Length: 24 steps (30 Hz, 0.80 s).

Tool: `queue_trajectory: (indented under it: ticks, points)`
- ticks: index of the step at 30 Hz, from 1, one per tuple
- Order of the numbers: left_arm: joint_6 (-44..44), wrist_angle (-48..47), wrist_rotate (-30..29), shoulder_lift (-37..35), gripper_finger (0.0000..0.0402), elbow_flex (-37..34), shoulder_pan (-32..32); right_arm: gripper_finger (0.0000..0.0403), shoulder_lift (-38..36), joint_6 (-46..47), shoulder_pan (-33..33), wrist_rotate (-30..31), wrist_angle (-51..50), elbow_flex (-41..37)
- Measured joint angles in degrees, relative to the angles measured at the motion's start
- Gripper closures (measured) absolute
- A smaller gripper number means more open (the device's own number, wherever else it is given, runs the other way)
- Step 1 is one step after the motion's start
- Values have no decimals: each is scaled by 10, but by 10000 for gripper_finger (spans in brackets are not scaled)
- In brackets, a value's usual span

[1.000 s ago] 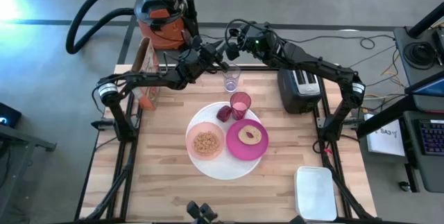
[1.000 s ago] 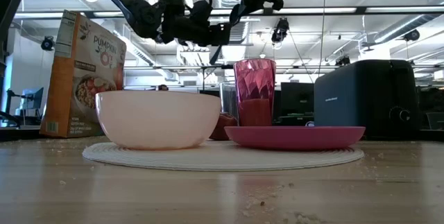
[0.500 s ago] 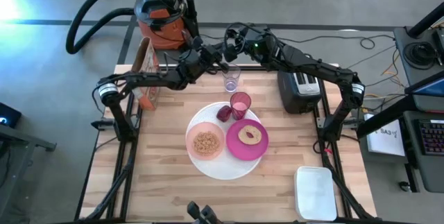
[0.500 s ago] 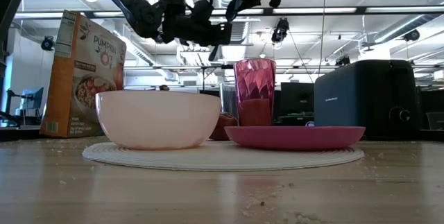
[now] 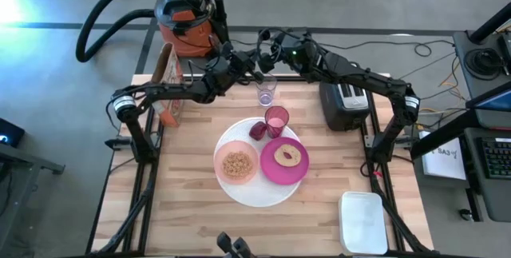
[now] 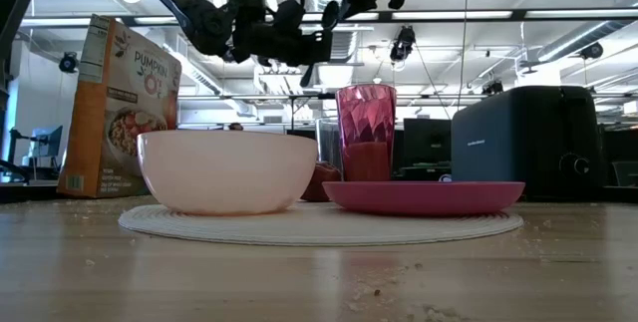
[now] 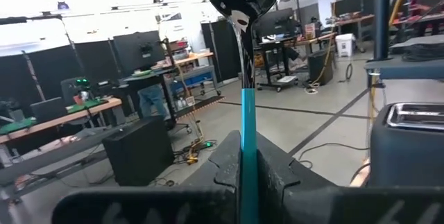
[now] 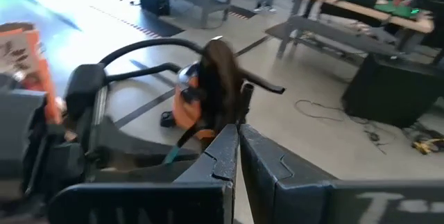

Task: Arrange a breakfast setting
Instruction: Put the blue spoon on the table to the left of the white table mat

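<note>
Above the far edge of the table, over the clear glass (image 5: 266,91), my left gripper (image 7: 242,172) pinches the teal handle of the teal-handled spoon (image 7: 242,92), fingers clamped tight on it; my right gripper (image 8: 237,156) hangs just beside it, its fingers pressed together, apparently nipping the spoon's bowl end, though I cannot be sure of that contact; held at both ends like this, the spoon looks caught mid-handover, so that I can regrip it for laying down. The spoon is slim; a bright teal handle runs into a thin metal neck. Below, nearer the middle of the table, the large white round plate (image 5: 239,188) carries the pale pink bowl (image 5: 235,164) on its left, holding brown cereal, and the smaller magenta plate (image 5: 284,160) on its right, with a bagel; the translucent pink cup (image 5: 276,120) stands at its far rim. I judge the spoon is the last piece to place.
</note>
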Motion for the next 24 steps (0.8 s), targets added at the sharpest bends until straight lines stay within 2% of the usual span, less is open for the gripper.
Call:
queue_trajectory:
  ticks: [4,9,15,20,24]
  points:
    - [-5,-1,10,0,400,0,0,373,-2,-5,0,-36,-16,0]
    - [-16,-26,10,-2,400,0,1,327,-19,-11,0,-38,-69,0]
    - [-73,-74,9,-14,401,0,2,278,-48,2,0,-39,-164,0]
    - [-129,-135,9,-24,401,0,2,262,-65,61,0,-39,-239,0]
    - [-154,-197,8,-30,401,-2,-3,259,-68,65,0,-38,-298,0]
